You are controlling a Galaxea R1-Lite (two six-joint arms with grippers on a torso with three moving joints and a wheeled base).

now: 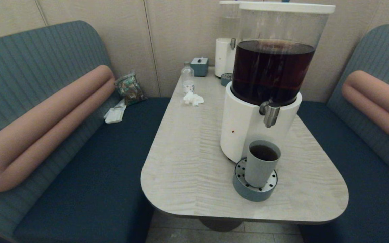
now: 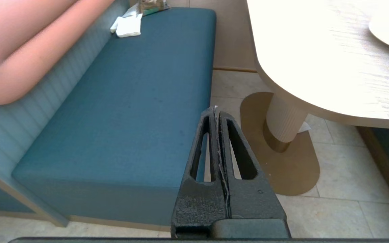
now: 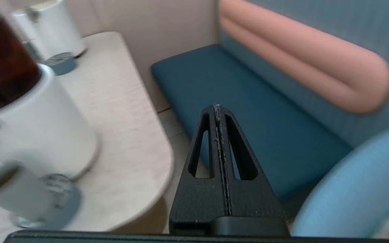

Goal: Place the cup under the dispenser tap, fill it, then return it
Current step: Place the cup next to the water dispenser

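The cup (image 1: pixel 261 164) stands upright on the drip tray (image 1: pixel 240 185), just below the tap (image 1: pixel 270 113), and it holds dark liquid. Filled, it is probably heavier and will spill if tilted; its plain matte wall is stiff and has no handle, so I would grip the middle of the wall, under the rim. The left pincer (image 2: pixel 217 113) is closed on nothing, low beside the table (image 1: pixel 187 158). The right pincer (image 3: pixel 217 109) is also closed and empty, off the table's edge, apart from the cup.
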